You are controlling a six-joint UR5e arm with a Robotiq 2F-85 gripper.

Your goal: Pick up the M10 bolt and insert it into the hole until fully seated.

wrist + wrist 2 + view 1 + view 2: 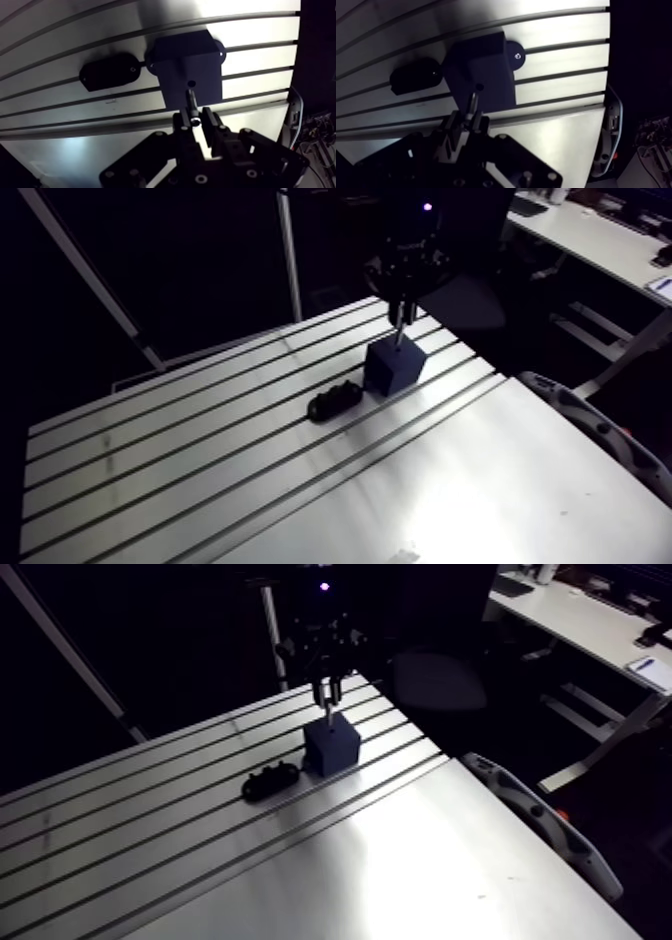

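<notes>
A dark blue block point(192, 75) stands on the slotted table point(200, 458), with a small round hole point(191, 83) in its top face. My gripper point(197, 120) hangs just above it, shut on the M10 bolt point(191, 102). The bolt's shank points down at the hole, its tip a little short of the opening. In the arm view the gripper point(402, 313) comes down over the block point(394, 366), the bolt point(400, 336) showing as a thin light pin above the block's top.
A black oblong holder point(334, 399) lies on the table beside the block, also seen in the wrist view point(109, 72). A grey curved casing point(600, 428) sits off the table's right edge.
</notes>
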